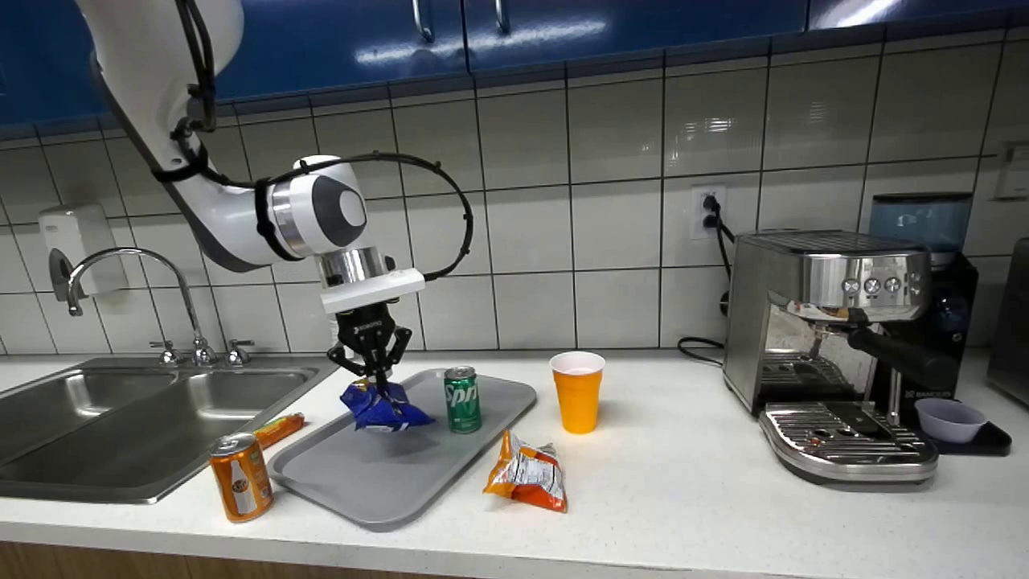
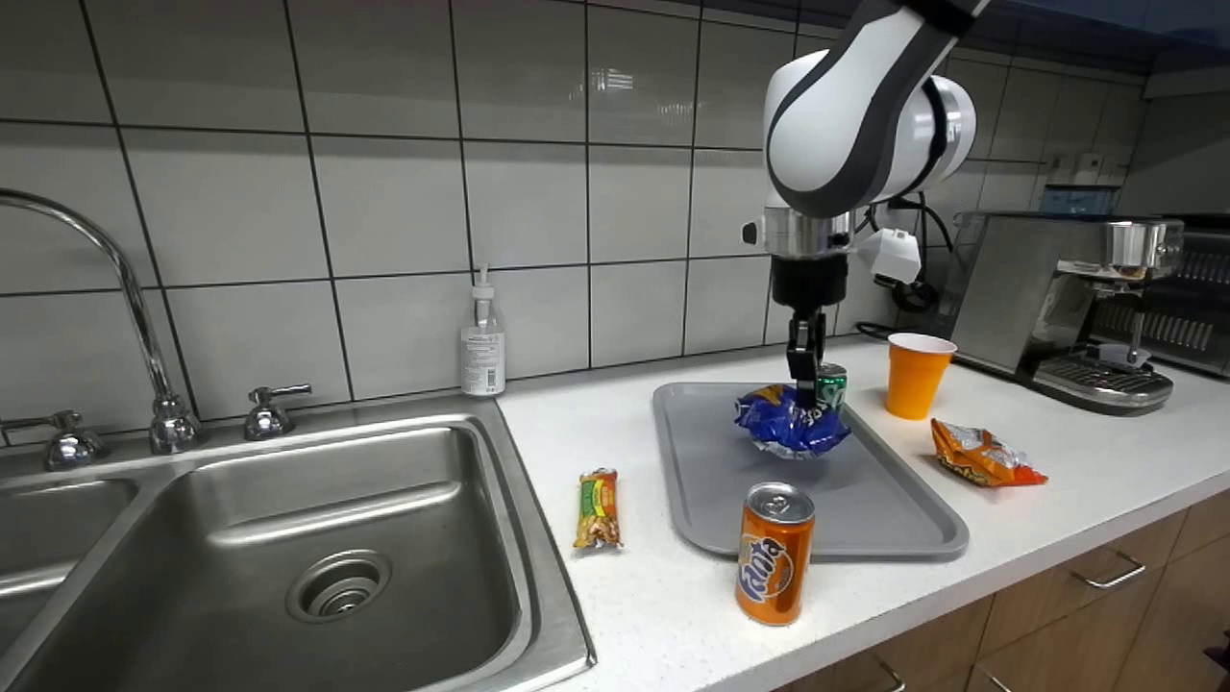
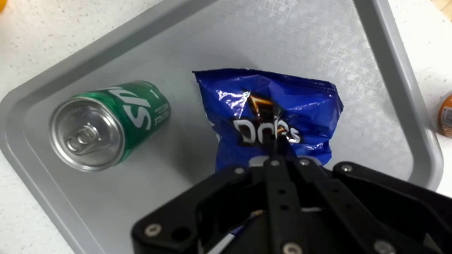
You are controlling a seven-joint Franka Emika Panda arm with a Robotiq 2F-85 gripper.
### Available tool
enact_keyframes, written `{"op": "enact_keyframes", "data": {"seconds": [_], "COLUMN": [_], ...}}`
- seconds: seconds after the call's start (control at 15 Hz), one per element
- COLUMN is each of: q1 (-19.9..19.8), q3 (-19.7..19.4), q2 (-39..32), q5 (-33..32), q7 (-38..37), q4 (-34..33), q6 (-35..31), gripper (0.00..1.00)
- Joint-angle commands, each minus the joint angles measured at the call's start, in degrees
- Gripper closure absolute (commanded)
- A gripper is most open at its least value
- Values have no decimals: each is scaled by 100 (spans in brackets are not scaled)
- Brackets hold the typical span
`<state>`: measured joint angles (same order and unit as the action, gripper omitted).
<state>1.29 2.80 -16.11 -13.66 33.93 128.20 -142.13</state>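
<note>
My gripper [image 1: 380,389] is shut on a crinkled blue chip bag [image 1: 395,412], pinched near its middle; the bag seems slightly above the grey tray [image 1: 362,490]. In the wrist view the fingertips [image 3: 279,139] press together into the front of the bag [image 3: 303,102], partly covering its lettering. A green soda can [image 3: 141,106] stands upright on the tray beside the bag; it also shows in an exterior view [image 1: 463,402]. In an exterior view [image 2: 830,386] the gripper and bag partly hide this can.
An orange soda can [image 2: 774,557] stands just off the tray's corner. A small snack bar [image 2: 598,509] lies between sink [image 2: 452,538] and tray. An orange cup [image 1: 578,394] and an orange chip bag [image 1: 530,474] are across the tray. A coffee machine [image 1: 828,338] stands farther off.
</note>
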Motion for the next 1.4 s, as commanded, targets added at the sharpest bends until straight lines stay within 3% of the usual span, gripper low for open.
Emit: {"op": "enact_keyframes", "data": {"seconds": [0.0,0.6,1.33], "q1": [133,483,971], "q3": [106,220,200], "q2": [150,-229,-1273], "q5": [-114,-233,-452], "q7": [-410,-1117,-1853], "q4": [-17,-635,-2017], "q6": [155,119,194], "gripper": [100,100,100]}}
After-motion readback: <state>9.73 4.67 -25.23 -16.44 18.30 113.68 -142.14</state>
